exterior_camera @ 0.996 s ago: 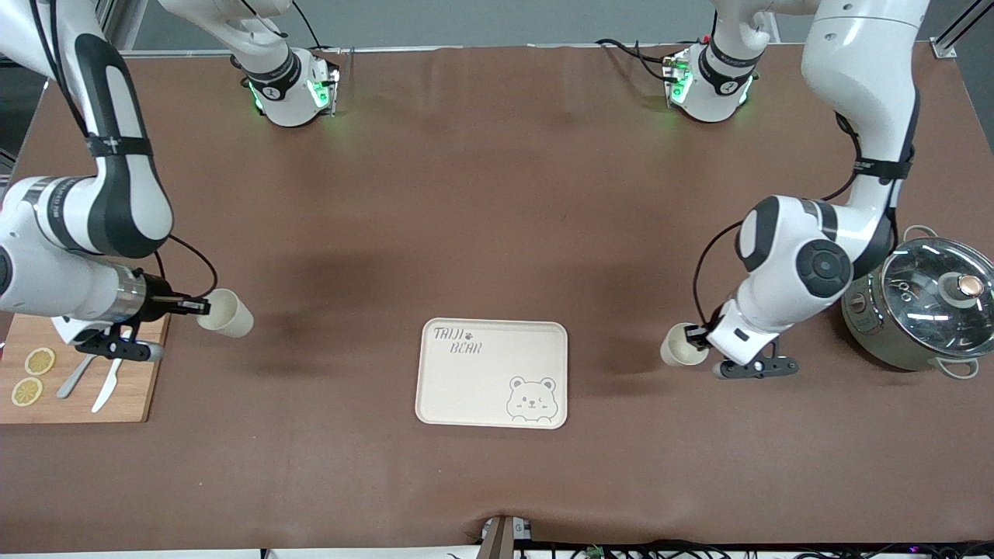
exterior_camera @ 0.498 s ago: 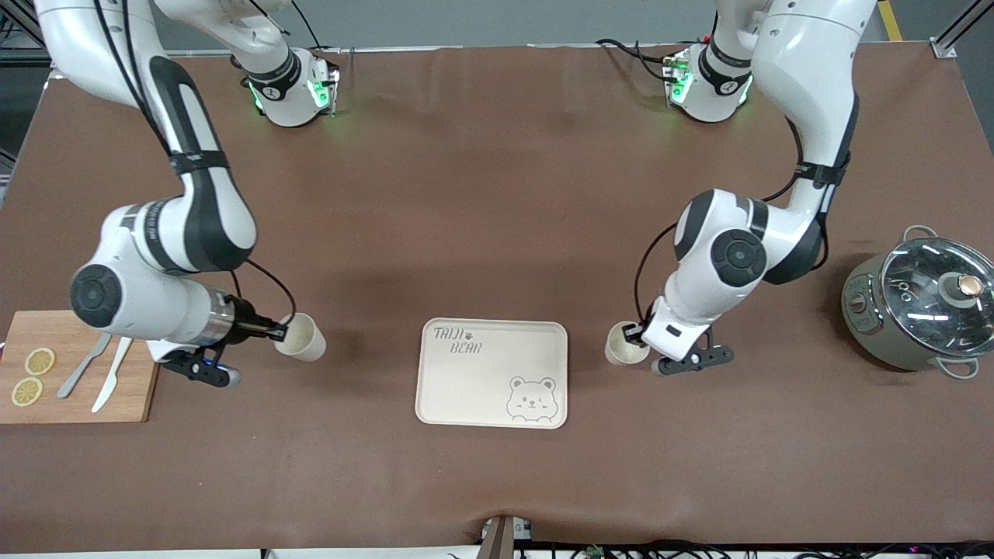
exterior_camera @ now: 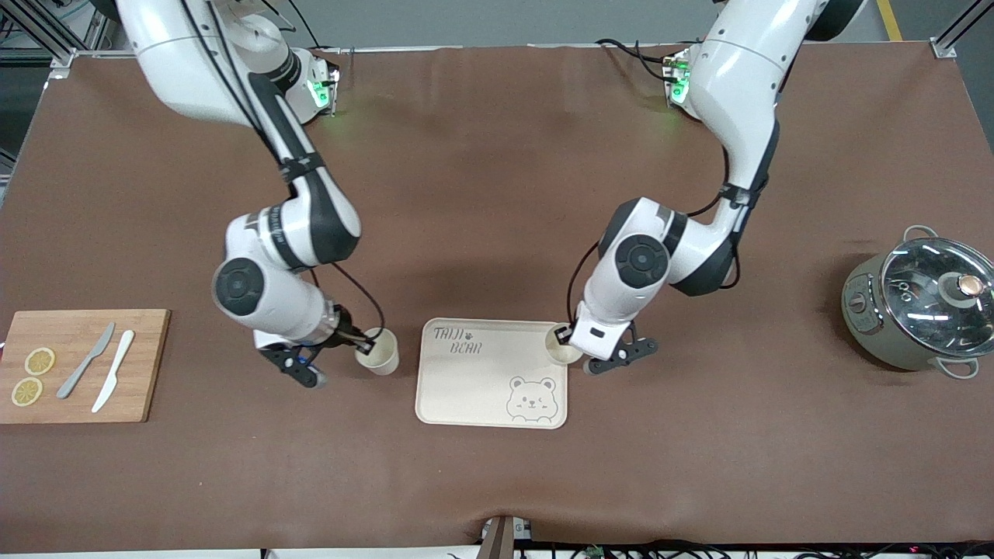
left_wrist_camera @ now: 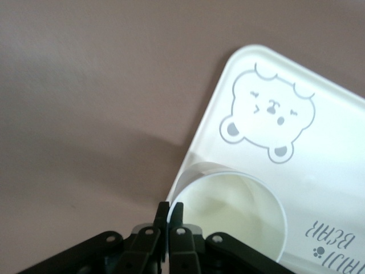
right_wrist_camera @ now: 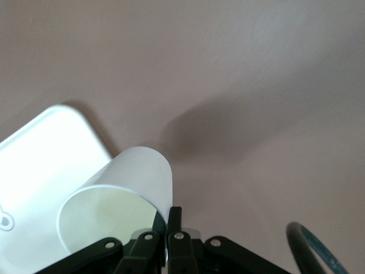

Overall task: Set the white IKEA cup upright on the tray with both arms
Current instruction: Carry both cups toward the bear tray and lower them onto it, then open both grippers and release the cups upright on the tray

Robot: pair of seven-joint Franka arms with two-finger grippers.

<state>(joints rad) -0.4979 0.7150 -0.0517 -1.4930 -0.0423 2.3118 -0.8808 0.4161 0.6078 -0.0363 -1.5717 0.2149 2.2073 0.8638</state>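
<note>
Both arms are carrying a white cup each, pinched by the rim. The left gripper (exterior_camera: 561,335) is clenched on the wall of the left arm's cup (exterior_camera: 563,347), which hangs over the tray's (exterior_camera: 474,388) corner at the left arm's end, the one farther from the front camera. In the left wrist view that cup (left_wrist_camera: 231,214) sits mouth-up over the tray (left_wrist_camera: 331,160), beside the bear-face drawing (left_wrist_camera: 268,111), with the fingers (left_wrist_camera: 170,220) closed on its rim.

The right gripper (exterior_camera: 359,344) is clamped on the right arm's cup (exterior_camera: 379,351), over bare brown desk (exterior_camera: 497,194) just beside the tray, toward the right arm's end. In the right wrist view its cup (right_wrist_camera: 120,202) is tilted, with the tray's edge (right_wrist_camera: 40,148) showing beside it.

Other stuff: a wooden cutting board (exterior_camera: 78,392) with two lemon slices (exterior_camera: 33,376), a grey knife (exterior_camera: 85,361) and a white knife (exterior_camera: 113,369) at the right arm's end, and a pot with a glass lid (exterior_camera: 920,299) at the left arm's end.
</note>
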